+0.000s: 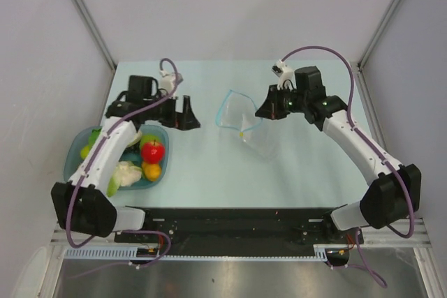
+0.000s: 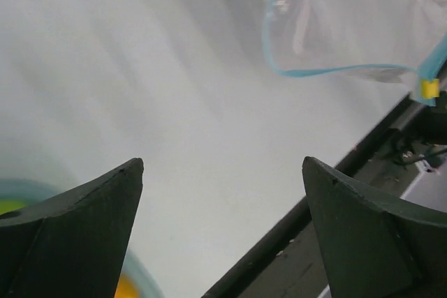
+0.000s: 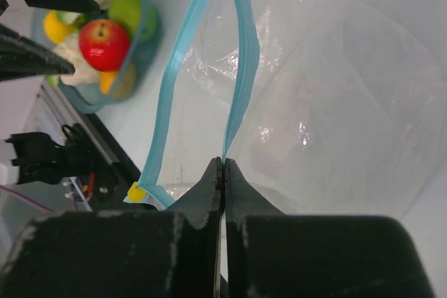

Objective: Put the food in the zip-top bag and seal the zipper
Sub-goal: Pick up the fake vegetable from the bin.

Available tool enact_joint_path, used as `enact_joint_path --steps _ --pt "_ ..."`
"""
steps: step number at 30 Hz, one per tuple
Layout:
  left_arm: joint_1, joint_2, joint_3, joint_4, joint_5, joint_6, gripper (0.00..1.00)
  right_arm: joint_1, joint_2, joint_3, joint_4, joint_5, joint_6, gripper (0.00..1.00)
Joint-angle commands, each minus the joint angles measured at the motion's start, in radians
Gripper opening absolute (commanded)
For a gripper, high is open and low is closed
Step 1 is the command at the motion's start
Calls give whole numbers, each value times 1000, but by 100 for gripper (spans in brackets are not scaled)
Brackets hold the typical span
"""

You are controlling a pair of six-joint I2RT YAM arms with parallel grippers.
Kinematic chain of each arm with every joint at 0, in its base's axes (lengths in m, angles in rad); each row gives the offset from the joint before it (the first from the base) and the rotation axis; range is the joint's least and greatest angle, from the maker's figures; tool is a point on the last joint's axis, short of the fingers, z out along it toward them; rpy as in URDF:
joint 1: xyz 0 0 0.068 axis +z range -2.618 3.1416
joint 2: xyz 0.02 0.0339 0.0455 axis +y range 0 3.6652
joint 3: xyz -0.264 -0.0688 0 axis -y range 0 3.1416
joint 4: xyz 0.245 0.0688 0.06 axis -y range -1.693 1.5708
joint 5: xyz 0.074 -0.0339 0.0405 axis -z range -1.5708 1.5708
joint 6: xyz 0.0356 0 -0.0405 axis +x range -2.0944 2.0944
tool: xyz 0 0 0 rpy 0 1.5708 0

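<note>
Left gripper (image 2: 223,164) has its jaws spread wide with nothing between them, over bare table (image 1: 209,165) between the teal bowl (image 3: 87,101) and the zip-top bag (image 3: 335,102). Right gripper (image 3: 223,167) is pinched tight on the zipper (image 3: 241,68) strip, and the bag mouth gapes open. The bag's lower part seems to rest on the table, but that's hard to tell through clear plastic. All the food (image 1: 153,151) sits in the bowl at left, with the red apple (image 3: 103,38) on top.
</note>
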Motion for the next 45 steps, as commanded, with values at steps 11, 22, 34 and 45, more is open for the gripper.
enact_joint_path --steps 11,22,34,45 --pt "636 77 288 -443 -308 886 100 15 79 64 142 -126 182 0" --pt "854 143 156 -255 -155 1251 100 14 131 112 76 -160 121 0" --pt "852 223 38 -221 -26 1474 100 34 163 172 28 -138 80 0" --pt "805 295 -5 -224 -8 1458 93 38 159 163 16 -109 66 0"
